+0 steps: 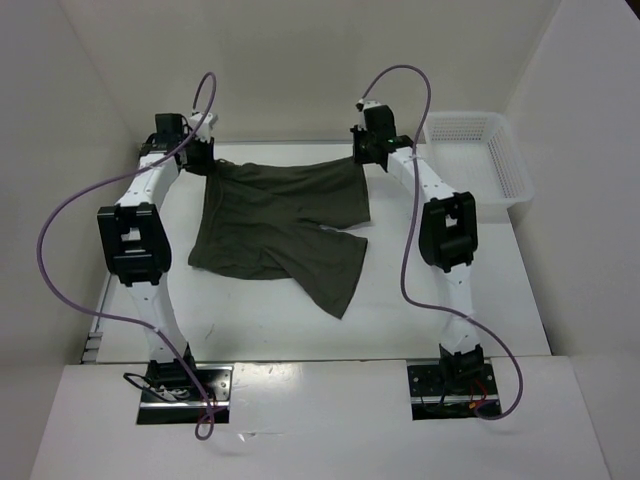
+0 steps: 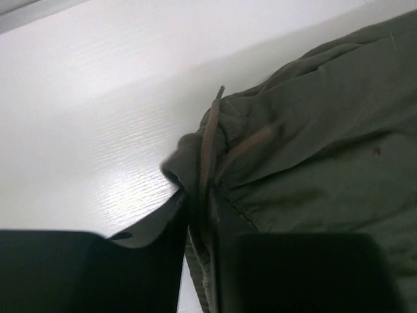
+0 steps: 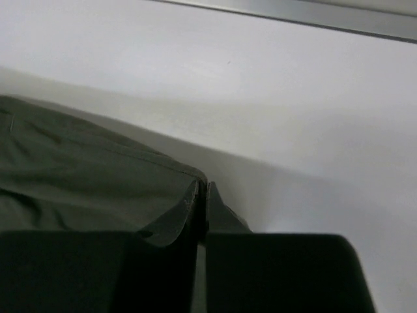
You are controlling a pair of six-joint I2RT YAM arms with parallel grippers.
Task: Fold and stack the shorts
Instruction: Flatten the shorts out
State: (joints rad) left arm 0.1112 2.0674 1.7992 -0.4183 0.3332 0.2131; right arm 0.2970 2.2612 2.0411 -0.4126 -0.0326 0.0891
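The dark olive shorts lie spread on the white table, waistband toward the left and one leg reaching toward the near right. My left gripper is at the waistband's far left corner. In the left wrist view, my left gripper has its fingers close together, with bunched shorts and a drawstring between them. My right gripper is at the shorts' far right corner. In the right wrist view, my right gripper is shut on the edge of the shorts.
A white mesh basket stands at the far right of the table, just right of my right arm. White walls enclose the table at the back and on both sides.
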